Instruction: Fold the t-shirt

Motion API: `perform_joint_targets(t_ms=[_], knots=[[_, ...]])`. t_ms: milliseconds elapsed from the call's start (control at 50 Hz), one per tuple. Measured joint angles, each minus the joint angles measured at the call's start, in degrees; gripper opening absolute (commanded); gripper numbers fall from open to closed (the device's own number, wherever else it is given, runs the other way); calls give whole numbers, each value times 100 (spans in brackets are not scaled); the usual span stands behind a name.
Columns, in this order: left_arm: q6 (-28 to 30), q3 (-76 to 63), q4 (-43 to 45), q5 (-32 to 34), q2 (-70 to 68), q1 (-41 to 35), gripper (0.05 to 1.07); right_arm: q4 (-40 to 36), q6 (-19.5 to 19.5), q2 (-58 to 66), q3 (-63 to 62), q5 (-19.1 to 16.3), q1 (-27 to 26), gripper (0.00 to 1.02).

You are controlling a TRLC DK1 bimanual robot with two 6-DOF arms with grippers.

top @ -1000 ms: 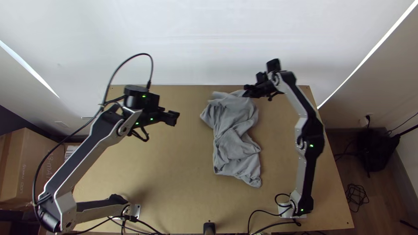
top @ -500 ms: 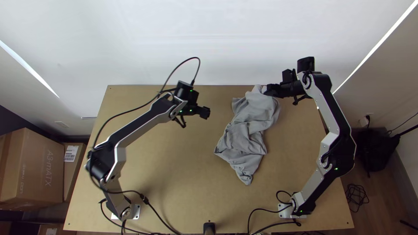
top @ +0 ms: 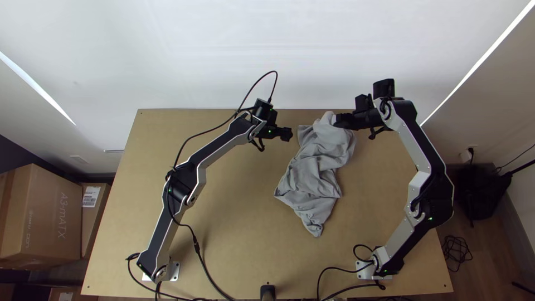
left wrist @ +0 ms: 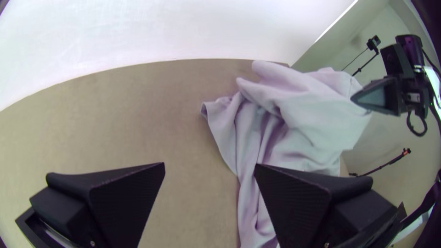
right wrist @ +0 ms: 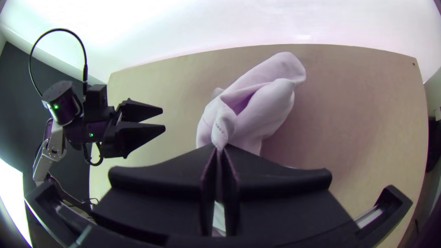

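The grey t-shirt (top: 315, 173) lies bunched and elongated on the table, its far end raised at my right gripper (top: 339, 121). In the right wrist view my right gripper (right wrist: 220, 151) is shut on a pinched bit of the t-shirt (right wrist: 271, 101); which part of the garment it is, I cannot tell. My left gripper (top: 287, 134) is a little left of the cloth's far end, apart from it. Seen from its own wrist, the left gripper (left wrist: 210, 167) stands open with nothing gripped, and the t-shirt (left wrist: 298, 110) is beyond one finger.
Bare wood of the table (top: 234, 223) shows left of the t-shirt and right of it. A white wall (top: 278, 56) rises behind the far edge. Cables from the left arm trail over the near left part. Cardboard boxes (top: 44, 214) stand off the table's left side.
The right gripper has carried the shirt's far end rightward, then come slightly back left. The shirt's middle has swung too. My left gripper has moved right, toward the cloth.
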Motion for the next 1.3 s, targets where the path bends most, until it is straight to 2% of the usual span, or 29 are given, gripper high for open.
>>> perform_joint_targets(t_ms=[420, 680, 720, 760, 880, 940, 1220, 1260, 1300], knots=[[-570, 260, 1117, 13, 726, -437, 103, 236, 136, -74, -210, 24, 92, 2], [-629, 358, 1414, -133, 1093, -584, 102, 306, 199, -186, -323, 24, 188, 2], [-629, 363, 1449, -162, 1121, -599, 94, 317, 210, -197, -339, 24, 190, 2], [-629, 387, 1458, -164, 1130, -612, 80, 321, 225, -199, -341, 26, 199, 2], [-647, 420, 1602, -363, 1163, -662, 27, 361, 293, -254, -409, 26, 223, 2], [-675, 420, 1718, -549, 1165, -688, 7, 372, 308, -295, -442, 24, 227, 2], [-739, 424, 1814, -763, 1165, -675, 8, 531, 326, -719, -935, 24, 219, 2], [-739, 424, 1799, -763, 1165, -656, 8, 599, 326, -765, -1040, 24, 219, 9], [-739, 424, 1799, -763, 1165, -638, 8, 651, 326, -800, -1132, 26, 216, 24]])
